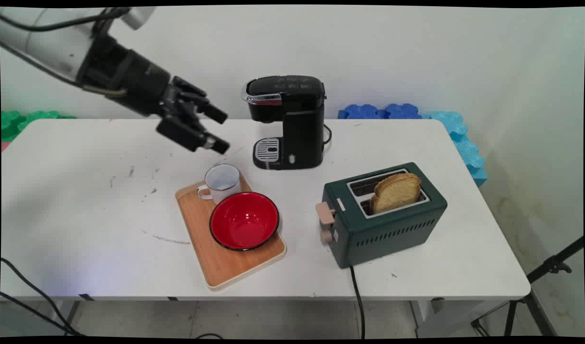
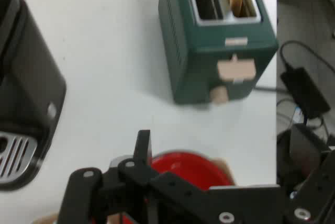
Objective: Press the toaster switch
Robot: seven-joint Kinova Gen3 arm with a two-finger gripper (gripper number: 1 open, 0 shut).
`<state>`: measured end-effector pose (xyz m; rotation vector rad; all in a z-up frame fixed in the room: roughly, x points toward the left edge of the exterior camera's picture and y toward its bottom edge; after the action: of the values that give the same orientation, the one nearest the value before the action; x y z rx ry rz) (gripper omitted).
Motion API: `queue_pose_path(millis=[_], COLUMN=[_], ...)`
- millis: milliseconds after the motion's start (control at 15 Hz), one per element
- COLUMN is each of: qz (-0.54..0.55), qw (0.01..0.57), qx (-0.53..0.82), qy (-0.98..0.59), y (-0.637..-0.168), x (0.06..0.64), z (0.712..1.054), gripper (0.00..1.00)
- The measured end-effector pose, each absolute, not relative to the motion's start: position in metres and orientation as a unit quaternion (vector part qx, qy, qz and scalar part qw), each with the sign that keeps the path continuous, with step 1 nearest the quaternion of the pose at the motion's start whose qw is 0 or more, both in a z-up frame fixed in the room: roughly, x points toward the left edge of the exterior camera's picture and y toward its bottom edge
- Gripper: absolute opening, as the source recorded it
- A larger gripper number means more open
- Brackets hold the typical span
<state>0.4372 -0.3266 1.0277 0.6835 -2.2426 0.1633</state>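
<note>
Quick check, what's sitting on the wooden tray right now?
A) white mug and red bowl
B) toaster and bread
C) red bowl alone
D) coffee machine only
A: the white mug and the red bowl both rest on the wooden tray, mug at its far end; the toaster and coffee machine stand on the table itself.

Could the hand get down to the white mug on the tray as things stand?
Probably yes: the hand hangs open above the white mug, nothing between them. The red bowl sits close beside the mug, which may crowd one finger.
</note>
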Motion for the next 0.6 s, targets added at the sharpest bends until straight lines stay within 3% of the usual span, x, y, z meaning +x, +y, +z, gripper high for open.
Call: queue_pose_path(millis=[600], qz=[0.055], qw=[0.382], qx=[0.313], qy=[-0.868], y=[-0.326], x=[0.346], z=[1.018], gripper=[1.0])
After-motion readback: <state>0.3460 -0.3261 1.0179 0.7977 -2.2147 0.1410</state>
